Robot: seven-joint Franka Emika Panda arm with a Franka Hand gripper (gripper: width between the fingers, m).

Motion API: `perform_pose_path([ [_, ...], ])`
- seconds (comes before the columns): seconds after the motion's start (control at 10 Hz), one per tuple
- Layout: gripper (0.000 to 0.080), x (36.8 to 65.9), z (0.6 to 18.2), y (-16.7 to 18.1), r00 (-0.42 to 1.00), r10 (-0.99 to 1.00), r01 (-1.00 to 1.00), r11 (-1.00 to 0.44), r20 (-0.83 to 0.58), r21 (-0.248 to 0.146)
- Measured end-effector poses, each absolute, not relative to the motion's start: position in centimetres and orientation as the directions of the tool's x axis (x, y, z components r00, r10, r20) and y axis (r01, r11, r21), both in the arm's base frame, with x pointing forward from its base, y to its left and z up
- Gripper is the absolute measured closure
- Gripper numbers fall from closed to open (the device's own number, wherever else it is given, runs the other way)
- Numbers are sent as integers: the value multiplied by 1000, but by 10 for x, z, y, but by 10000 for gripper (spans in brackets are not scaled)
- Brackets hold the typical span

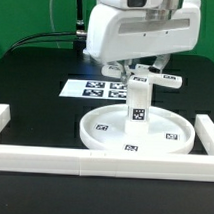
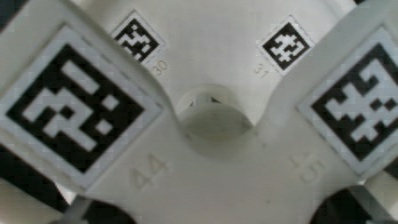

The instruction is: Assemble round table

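Fingers (image 1: 143,73): positioned at the cross-shaped base (image 1: 146,77), which sits on top of the short cylinder leg (image 1: 138,106). The arm's white housing (image 1: 138,31) covers part of the contact area in the exterior view, but the fingers are clamped on the base.

Nearest the exterior camera: a long white border bar (image 1: 103,164) runs across the front of the black desk (image 1: 36,78), with shorter bars rising at the exterior view's left (image 1: 2,118) and right (image 1: 207,132).

Just behind the front bar: the large rimmed round disc (image 1: 109,133) lies flat on the desk, with small square tags on its floor. The leg stands upright at about the disc's centre, carrying a tag on its side.

Above the leg: the base lies level, its arms reaching out to the exterior view's left and right. In the wrist view the base (image 2: 199,150) fills the frame, with large tags on two arms, two smaller tags beyond, and the round leg showing below, between the arms.

Farther back: the marker board (image 1: 88,88) lies flat on the desk, partly hidden by the leg. A green backdrop (image 1: 28,14) closes the scene.
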State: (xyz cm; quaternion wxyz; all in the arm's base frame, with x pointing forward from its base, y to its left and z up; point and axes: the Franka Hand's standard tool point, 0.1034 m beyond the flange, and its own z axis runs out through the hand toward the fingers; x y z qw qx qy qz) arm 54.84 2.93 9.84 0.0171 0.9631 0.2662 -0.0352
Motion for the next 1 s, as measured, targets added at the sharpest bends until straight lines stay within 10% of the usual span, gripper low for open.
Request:
perform_pose_path([
  [1.0, 347, 551, 99, 44, 897, -442, -441, -897, -28, 15],
])
